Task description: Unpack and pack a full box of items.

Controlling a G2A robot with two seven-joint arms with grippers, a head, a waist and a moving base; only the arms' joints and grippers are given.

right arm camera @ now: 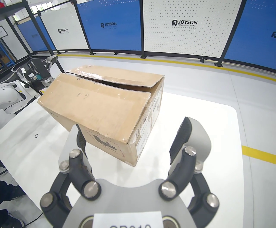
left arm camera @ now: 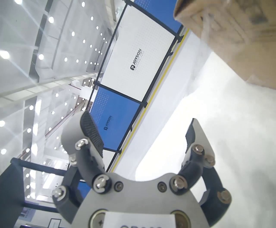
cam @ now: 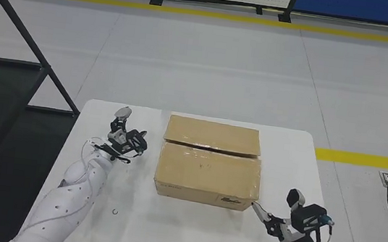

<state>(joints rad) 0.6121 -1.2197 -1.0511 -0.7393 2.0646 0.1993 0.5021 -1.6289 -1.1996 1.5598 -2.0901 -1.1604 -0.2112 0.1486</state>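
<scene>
- The left gripper [left arm camera: 140, 125] is being held released, with the jaws spread wide and nothing gripped between the pads.
- The cardboard box [cam: 208, 168] is sitting on the white table [cam: 166, 227], between the two grippers.
- One end of the box is being seen just past the left gripper's fingertips, off to one side and apart from them.
- The right gripper [right arm camera: 132, 127] is also being held released, with the jaws wide and nothing grasped.
- The box's nearest corner is lying straight ahead of the right gripper, roughly in line with the gap between its fingers.
- One right finger is being seen in front of the near side of the box. Whether it is touching the box cannot be told.
- The top flaps are lying folded down but unsealed. The far flap [right arm camera: 112, 74] is being held slightly raised, so a dark gap is showing along the seam.
- A small C-shaped ring [right arm camera: 36, 136] is lying on the table, off to the right gripper's side toward the left arm and apart from the box.
- From the right gripper, the left gripper is being seen beyond the box's far end, just beside it.
</scene>
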